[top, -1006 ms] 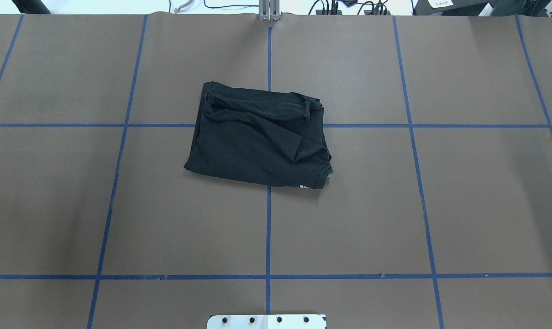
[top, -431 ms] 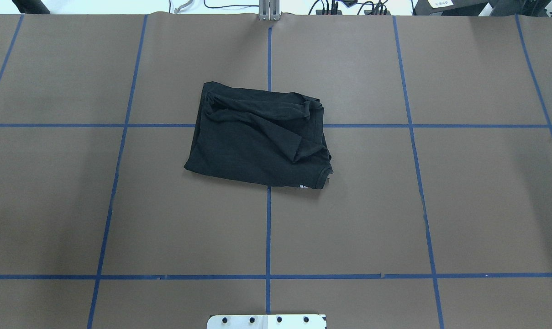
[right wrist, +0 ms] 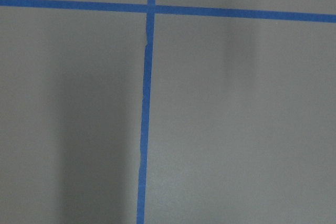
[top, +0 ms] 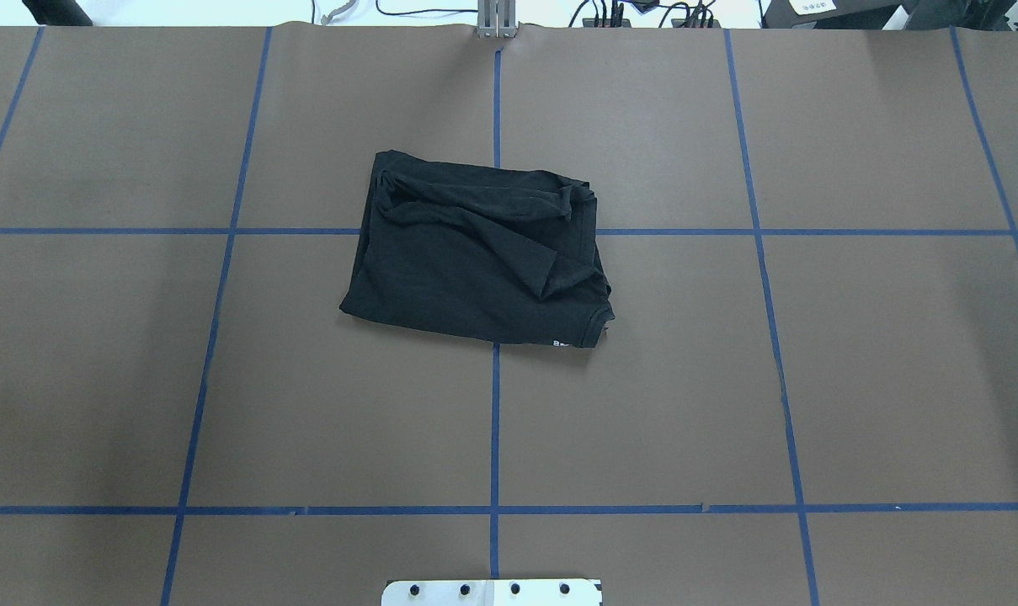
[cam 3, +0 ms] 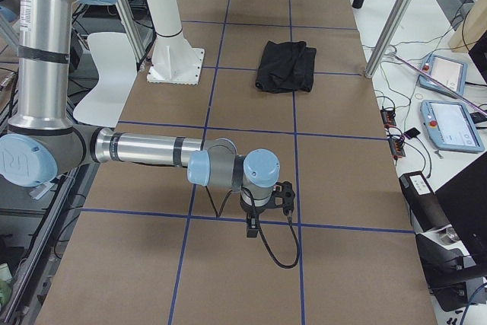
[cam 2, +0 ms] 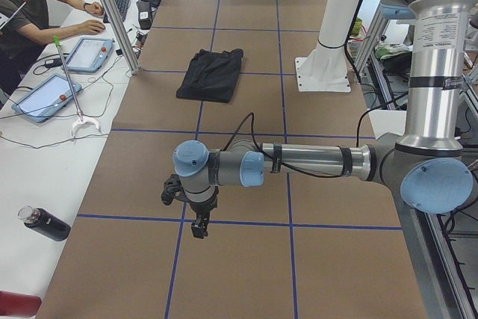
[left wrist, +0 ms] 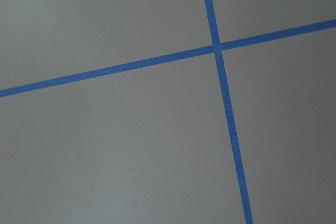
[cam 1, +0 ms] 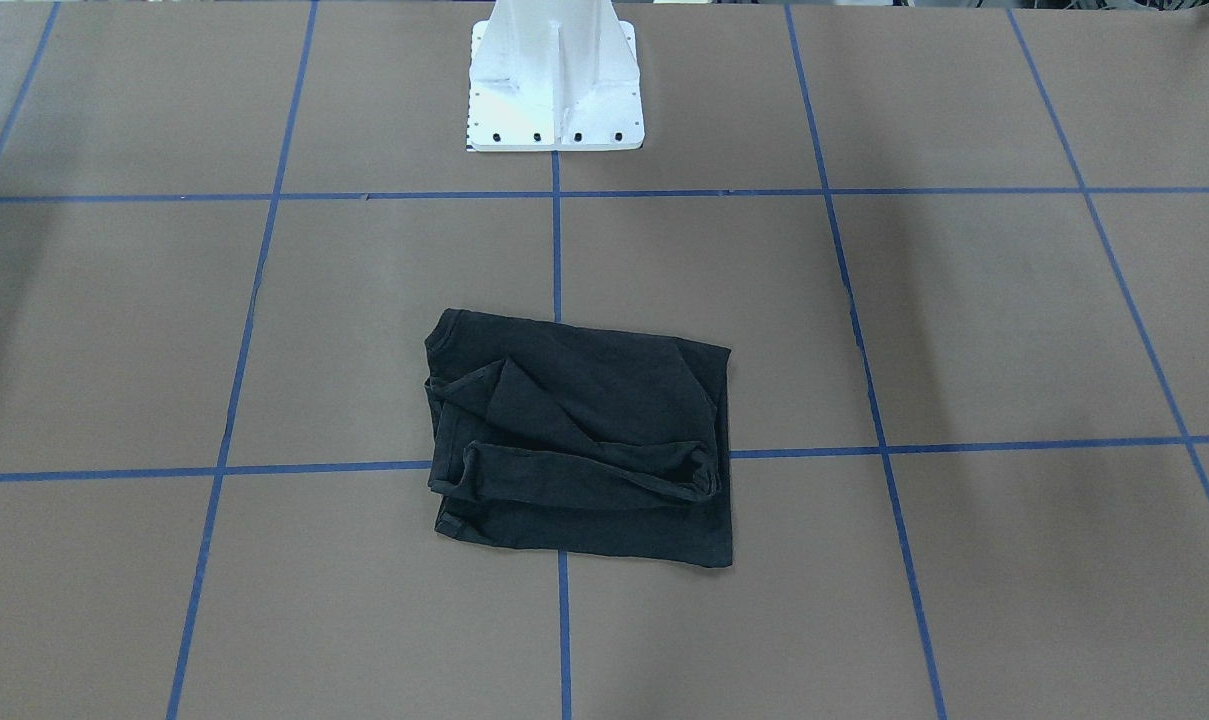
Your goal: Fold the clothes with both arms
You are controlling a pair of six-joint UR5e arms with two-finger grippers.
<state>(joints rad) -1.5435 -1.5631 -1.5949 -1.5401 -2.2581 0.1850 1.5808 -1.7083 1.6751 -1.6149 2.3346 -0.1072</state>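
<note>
The left tool (cam 2: 199, 228) hangs over the tabletop (top: 96, 379) well apart from the garment, nothing in it; I cannot tell how far open it is. The black T-shirt (top: 475, 261) lies folded, rumpled on top, across a crossing of blue tape lines (top: 495, 421) mid-tabletop. The right tool (cam 3: 252, 227) hangs likewise at the other end, its opening equally unclear.

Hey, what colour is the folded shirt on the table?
The shirt is black, with a tiny white mark at one edge; the overhead view shows it best.
</note>
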